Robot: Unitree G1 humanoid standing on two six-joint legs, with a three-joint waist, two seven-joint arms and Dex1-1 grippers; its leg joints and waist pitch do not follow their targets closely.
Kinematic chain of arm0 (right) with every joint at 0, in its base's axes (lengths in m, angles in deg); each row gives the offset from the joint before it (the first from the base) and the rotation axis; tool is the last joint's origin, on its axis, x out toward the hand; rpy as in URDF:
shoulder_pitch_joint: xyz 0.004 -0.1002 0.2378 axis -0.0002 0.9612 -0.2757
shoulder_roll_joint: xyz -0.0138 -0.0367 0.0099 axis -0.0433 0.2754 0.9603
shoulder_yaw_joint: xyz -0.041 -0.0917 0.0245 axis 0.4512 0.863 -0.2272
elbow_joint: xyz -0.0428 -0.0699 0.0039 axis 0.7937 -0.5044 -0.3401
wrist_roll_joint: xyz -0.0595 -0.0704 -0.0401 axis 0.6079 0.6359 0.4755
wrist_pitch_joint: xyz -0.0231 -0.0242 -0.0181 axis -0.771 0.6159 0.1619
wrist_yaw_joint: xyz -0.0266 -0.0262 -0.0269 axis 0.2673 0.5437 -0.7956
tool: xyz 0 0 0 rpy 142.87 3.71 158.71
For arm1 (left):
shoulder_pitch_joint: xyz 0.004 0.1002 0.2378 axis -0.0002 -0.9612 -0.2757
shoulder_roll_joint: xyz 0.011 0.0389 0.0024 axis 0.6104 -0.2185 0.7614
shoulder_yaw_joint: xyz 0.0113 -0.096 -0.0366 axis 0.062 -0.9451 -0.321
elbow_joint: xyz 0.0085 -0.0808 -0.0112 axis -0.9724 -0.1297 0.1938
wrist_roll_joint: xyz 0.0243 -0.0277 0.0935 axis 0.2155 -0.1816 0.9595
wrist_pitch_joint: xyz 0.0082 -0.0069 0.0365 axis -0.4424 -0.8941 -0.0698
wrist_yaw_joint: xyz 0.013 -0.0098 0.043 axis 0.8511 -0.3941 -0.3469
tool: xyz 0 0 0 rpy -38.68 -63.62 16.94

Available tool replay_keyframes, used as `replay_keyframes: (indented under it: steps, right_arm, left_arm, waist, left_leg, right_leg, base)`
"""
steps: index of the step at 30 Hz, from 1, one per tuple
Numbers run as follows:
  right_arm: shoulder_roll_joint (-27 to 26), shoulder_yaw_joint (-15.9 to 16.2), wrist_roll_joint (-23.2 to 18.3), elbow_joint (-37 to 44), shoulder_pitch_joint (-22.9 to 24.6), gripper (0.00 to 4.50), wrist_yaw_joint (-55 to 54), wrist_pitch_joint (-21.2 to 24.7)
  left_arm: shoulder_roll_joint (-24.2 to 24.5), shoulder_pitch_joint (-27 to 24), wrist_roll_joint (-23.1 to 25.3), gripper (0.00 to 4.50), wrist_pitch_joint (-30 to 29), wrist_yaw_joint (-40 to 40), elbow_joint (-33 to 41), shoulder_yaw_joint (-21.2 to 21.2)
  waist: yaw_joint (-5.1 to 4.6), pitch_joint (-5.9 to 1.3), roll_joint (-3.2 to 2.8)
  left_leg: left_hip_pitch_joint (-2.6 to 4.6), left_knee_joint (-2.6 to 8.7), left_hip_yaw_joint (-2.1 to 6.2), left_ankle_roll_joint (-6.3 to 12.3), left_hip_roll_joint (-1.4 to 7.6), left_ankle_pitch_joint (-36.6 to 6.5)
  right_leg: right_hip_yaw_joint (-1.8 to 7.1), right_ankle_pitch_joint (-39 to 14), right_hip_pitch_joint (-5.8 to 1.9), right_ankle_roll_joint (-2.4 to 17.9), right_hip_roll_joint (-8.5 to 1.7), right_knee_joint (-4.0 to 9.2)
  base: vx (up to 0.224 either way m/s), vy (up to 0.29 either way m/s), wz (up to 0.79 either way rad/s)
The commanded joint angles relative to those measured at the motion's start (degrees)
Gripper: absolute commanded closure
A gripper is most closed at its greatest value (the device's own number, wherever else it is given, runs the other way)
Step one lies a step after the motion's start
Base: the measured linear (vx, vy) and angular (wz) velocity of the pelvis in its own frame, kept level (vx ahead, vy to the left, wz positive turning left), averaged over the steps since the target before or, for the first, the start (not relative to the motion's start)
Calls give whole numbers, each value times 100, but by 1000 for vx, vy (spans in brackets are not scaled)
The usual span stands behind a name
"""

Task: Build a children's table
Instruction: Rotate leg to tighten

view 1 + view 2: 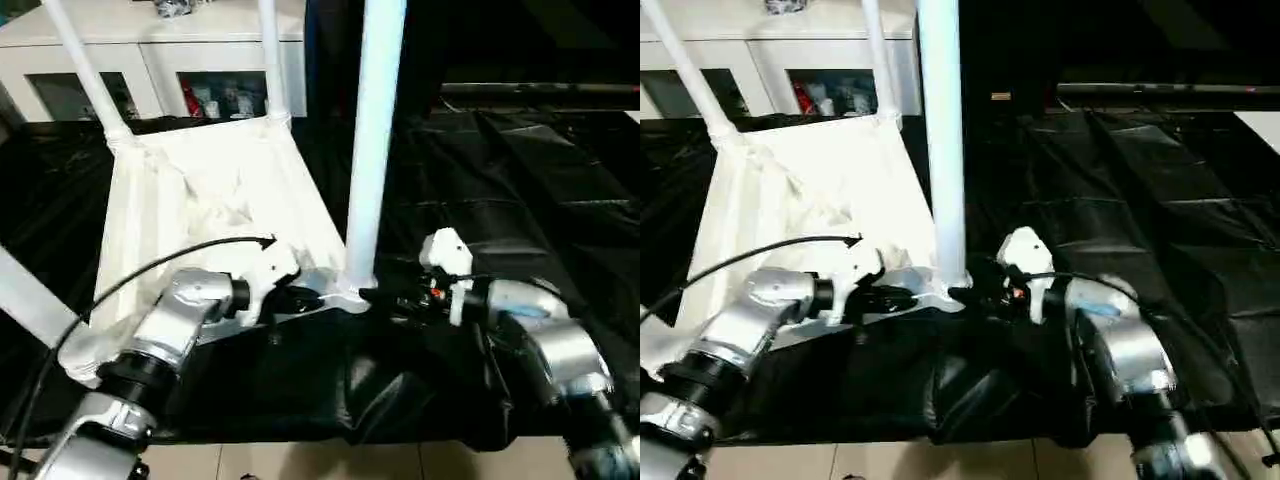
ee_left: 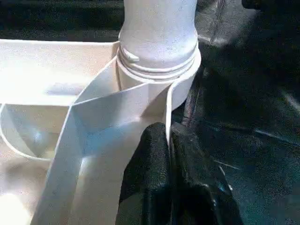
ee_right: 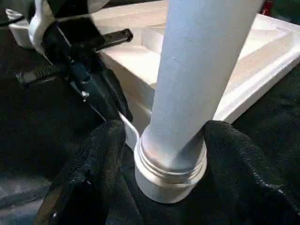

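Seating the near leg point(image 1: 372, 150) in the upturned tabletop point(image 1: 215, 185) on the counter point(image 1: 540, 180).
My left hand point(image 1: 300, 298) pinches the corner rib; my right hand point(image 3: 164, 140) straddles the leg's base, apparently half-open. Next: twist it home.

Desk point(image 1: 560, 210) draped in black sheeting. White glass-door cabinet point(image 1: 150, 60) directly behind desk. Pale tiled floor point(image 1: 330, 462) before desk.
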State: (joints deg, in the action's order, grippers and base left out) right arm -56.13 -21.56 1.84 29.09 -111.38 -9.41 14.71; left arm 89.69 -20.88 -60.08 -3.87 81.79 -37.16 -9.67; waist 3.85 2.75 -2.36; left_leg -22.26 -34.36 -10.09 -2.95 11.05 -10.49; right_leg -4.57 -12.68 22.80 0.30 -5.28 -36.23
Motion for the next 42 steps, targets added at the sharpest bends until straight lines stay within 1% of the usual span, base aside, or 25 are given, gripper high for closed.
replay_keyframes:
  steps: [1,3,4,6,7,8,9,13,14,18,19,20,21,22,23,25,26,27,29,31,34,35,40,41,42]
  right_arm:
    - [-170,31,-95,-131,-103,131,116,69]
    - [-283,-49,-215,-245,-170,124,104,156]
    - [-336,-71,-270,-289,-197,119,102,242]
    - [-421,-7,-231,-430,-246,104,-9,230]
    - [-474,32,-217,-461,-295,89,-98,298]
    - [-541,38,-179,-533,-365,82,-214,314]
    - [-592,34,-155,-607,-418,79,-272,308]
    - [-812,14,332,-1209,-741,46,-1084,306]
    - [-863,-33,306,-1270,-767,46,-1130,330]
    - [-859,-66,25,-899,-772,46,-874,885]
    - [-844,-51,-8,-801,-765,46,-849,981]
    - [-819,-24,-18,-713,-762,46,-828,1043]
    - [-749,26,-18,-576,-742,46,-749,1072]
    - [-719,48,5,-546,-725,46,-722,1037]
    - [-703,61,23,-535,-716,46,-711,1010]
    - [-724,127,-21,-530,-688,46,-545,930]
    - [-753,158,-39,-534,-687,46,-496,918]
    - [-755,189,-7,-560,-698,46,-480,866]
    - [-739,302,91,-639,-745,46,-357,726]
    - [-714,327,107,-581,-758,46,-316,750]
    - [-617,414,145,-449,-766,46,-157,716]
    - [-581,400,158,-448,-792,46,-135,689]
    - [-438,311,218,-463,-701,46,-165,391]
    - [-386,290,158,-302,-593,46,-109,421]
    - [-386,290,158,-302,-593,46,-109,421]
  left_arm:
    - [-14,115,-1,450,52,-105,-5,-66]
    - [-48,113,-2,450,78,-101,-6,-45]
    - [-80,127,12,450,83,-126,-31,-32]
    - [-145,133,57,450,141,-174,-76,-12]
    - [-141,140,48,450,105,-147,-21,-4]
    - [-161,170,-30,450,81,-89,-50,-48]
    - [-178,193,-90,450,78,-46,-93,-82]
    - [-114,366,16,450,352,-92,-593,-101]
    - [-119,382,3,450,384,-124,-669,-136]
    - [-77,459,-65,450,242,-42,-618,-208]
    - [-50,466,-64,450,231,14,-601,-200]
    - [-18,478,-49,450,249,78,-602,-181]
    - [-2,530,-49,450,312,123,-674,-186]
    - [-12,552,-54,450,330,101,-699,-199]
    - [-19,566,-59,450,343,85,-718,-208]
    - [15,526,-112,450,263,121,-613,-231]
    - [44,506,-142,450,239,153,-577,-244]
    - [68,484,-161,450,220,201,-541,-238]
    - [159,402,-201,450,166,401,-413,-192]
    - [193,381,-194,450,151,500,-377,-162]
    - [195,387,-223,450,151,569,-315,-155]
    - [202,411,-243,450,145,668,-293,-130]
    - [218,395,-179,450,204,757,-207,-40]
    - [239,320,-153,450,243,815,-111,19]
    - [239,320,-153,450,243,815,-111,19]
  waist:
    - [42,-401,81]
    - [24,-404,65]
    - [26,-409,17]
    - [10,-415,27]
    - [24,-420,-63]
    - [10,-422,-9]
    - [6,-426,-75]
    - [25,-445,-19]
    - [26,-443,-86]
    - [83,-451,-89]
    - [80,-445,-39]
    - [91,-441,-54]
    - [90,-437,108]
    - [114,-438,97]
    - [131,-428,39]
    - [144,-419,75]
    - [163,-419,10]
    - [161,-423,36]
    - [170,-432,-41]
    - [167,-436,-23]
    - [179,-436,-86]
    - [172,-435,-37]
    - [165,-440,-60]
    - [152,-445,-95]
    - [153,-444,-65]
  left_leg:
    - [67,320,54,619,195,-439]
    - [66,322,60,627,202,-463]
    - [70,316,64,620,199,-472]
    - [72,317,62,580,198,-494]
    - [84,314,73,553,198,-503]
    - [83,319,68,531,202,-517]
    - [76,315,72,494,187,-545]
    - [93,311,65,439,176,-462]
    - [93,307,62,398,167,-459]
    - [96,303,67,446,187,-486]
    - [89,310,64,459,189,-476]
    - [84,314,65,459,194,-502]
    - [78,319,47,480,189,-489]
    - [83,315,48,481,193,-462]
    - [92,313,46,457,197,-464]
    - [85,323,49,424,203,-464]
    - [89,322,52,403,203,-502]
    - [90,321,49,398,202,-482]
    - [91,312,56,367,200,-464]
    - [93,312,55,371,196,-450]
    - [103,306,54,356,195,-524]
    - [106,310,47,344,195,-545]
    - [107,309,54,299,193,-584]
    - [109,303,57,300,192,-555]
    - [103,301,57,329,191,-527]
  right_leg:
    - [263,344,-359,1610,-324,348]
    - [260,364,-355,1651,-321,345]
    - [259,377,-350,1663,-320,336]
    - [257,415,-353,1677,-317,347]
    - [256,433,-345,1687,-322,336]
    - [255,496,-351,1686,-308,343]
    - [251,542,-356,1694,-305,342]
    - [253,612,-346,1742,-307,325]
    - [253,664,-341,1750,-301,324]
    - [249,923,-367,1735,-297,293]
    - [253,925,-376,1728,-295,298]
    - [251,836,-368,1715,-312,295]
    - [261,706,-386,1672,-308,304]
    - [267,622,-378,1659,-329,293]
    - [275,439,-349,1616,-340,313]
    - [281,379,-350,1603,-341,311]
    - [277,337,-336,1597,-343,315]
    - [281,416,-335,1599,-333,311]
    - [279,552,-325,1619,-330,291]
    - [276,711,-333,1650,-318,284]
    - [272,787,-327,1693,-307,277]
    - [274,797,-332,1689,-302,286]
    - [280,807,-342,1689,-307,283]
    - [277,896,-342,1694,-299,280]
    - [278,975,-358,1687,-291,273]
  base:
    - [0,0,0]
    - [0,0,0]
    - [0,0,0]
    - [0,0,0]
    - [0,0,0]
    - [0,0,0]
    - [0,0,0]
    - [0,0,0]
    - [0,0,0]
    - [0,0,0]
    - [0,0,0]
    - [0,0,0]
    - [0,0,0]
    - [0,0,0]
    - [0,0,0]
    - [0,0,0]
    - [0,0,0]
    - [0,0,0]
    - [0,0,0]
    - [0,0,0]
    - [0,0,0]
    - [0,0,0]
    - [0,0,0]
    - [0,0,0]
    - [0,0,0]
